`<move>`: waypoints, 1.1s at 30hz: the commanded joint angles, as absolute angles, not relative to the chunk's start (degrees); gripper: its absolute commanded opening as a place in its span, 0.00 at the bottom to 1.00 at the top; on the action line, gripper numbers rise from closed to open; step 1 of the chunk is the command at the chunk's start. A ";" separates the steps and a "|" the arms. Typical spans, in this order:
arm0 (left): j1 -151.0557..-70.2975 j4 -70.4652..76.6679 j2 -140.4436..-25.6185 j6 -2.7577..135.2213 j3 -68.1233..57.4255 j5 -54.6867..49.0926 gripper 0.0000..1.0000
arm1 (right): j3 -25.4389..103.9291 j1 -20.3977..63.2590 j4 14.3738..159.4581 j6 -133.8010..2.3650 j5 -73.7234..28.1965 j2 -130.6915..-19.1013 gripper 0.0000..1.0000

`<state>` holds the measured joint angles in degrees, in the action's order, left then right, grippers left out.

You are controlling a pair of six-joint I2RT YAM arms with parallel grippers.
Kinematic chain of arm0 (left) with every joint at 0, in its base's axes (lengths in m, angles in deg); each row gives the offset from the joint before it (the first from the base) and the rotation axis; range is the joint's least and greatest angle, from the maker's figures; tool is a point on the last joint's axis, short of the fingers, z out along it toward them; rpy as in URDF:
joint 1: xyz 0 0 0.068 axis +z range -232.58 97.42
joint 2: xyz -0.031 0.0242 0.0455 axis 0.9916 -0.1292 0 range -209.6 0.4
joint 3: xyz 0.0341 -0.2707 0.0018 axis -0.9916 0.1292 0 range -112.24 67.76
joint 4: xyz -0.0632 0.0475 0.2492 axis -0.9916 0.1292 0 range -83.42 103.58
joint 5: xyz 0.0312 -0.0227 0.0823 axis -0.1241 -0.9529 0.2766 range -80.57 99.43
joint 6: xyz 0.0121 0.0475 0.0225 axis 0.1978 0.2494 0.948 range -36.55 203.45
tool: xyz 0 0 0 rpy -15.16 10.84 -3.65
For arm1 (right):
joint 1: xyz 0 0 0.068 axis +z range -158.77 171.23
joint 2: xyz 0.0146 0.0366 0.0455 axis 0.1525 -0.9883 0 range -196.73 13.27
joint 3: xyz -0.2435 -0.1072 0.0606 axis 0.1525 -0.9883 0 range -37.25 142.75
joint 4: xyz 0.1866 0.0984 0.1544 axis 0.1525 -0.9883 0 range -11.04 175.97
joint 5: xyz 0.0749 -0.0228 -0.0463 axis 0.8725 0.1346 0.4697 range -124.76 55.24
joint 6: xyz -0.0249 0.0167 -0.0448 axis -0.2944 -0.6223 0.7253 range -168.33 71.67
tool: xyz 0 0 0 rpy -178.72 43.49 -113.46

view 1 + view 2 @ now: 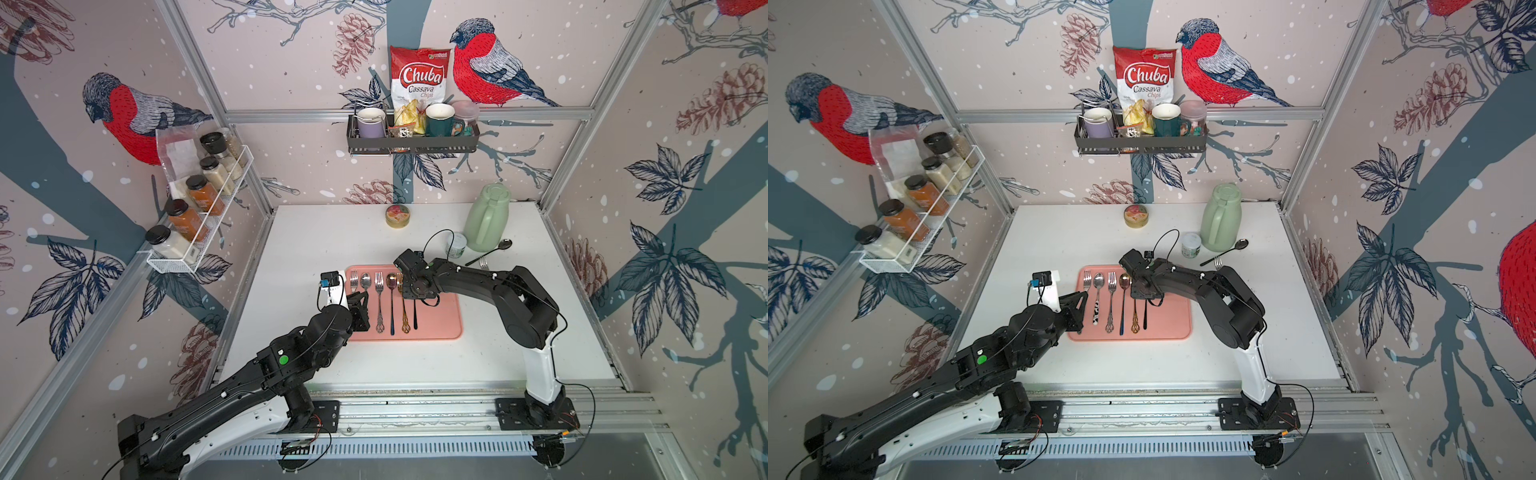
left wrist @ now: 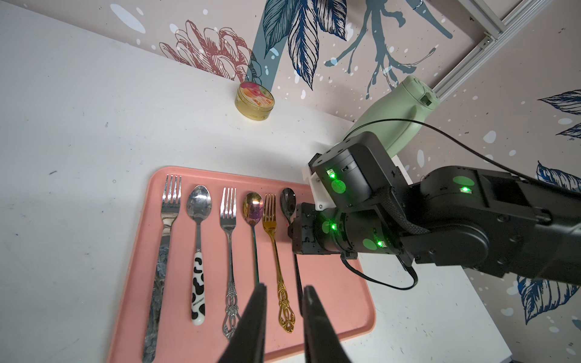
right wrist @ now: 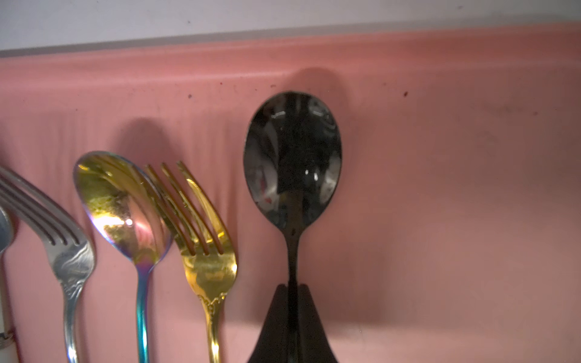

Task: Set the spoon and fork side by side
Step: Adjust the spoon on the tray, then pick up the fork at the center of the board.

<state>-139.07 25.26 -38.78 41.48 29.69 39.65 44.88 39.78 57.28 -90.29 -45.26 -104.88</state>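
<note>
On the pink tray (image 1: 444,324) at the middle of the tabletop (image 1: 332,232), we see the right jaws closed tight on the neck of the black spoon (image 3: 292,157), just below its bowl. It ends a row of cutlery, just beside the gold fork (image 3: 207,267), bowl toward the far edge. The left jaws stand slightly apart, empty, over the handle ends. We judge the spoon light, stiff and slick: polished metal may swivel in so narrow a pinch, so the flat handle nearer its middle seems the surer hold.
</note>
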 commanded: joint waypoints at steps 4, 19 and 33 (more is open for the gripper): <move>-139.18 26.84 -38.36 42.14 29.61 41.18 0.23 | 45.10 39.75 53.99 -88.64 -45.04 -103.42 0.31; -139.18 25.70 -39.87 42.48 29.83 39.98 0.24 | 29.82 28.90 48.26 -75.74 -47.33 -76.23 0.53; -139.18 23.79 -42.71 41.63 29.87 38.29 0.21 | 11.83 2.16 54.56 -63.34 -42.81 -69.83 0.58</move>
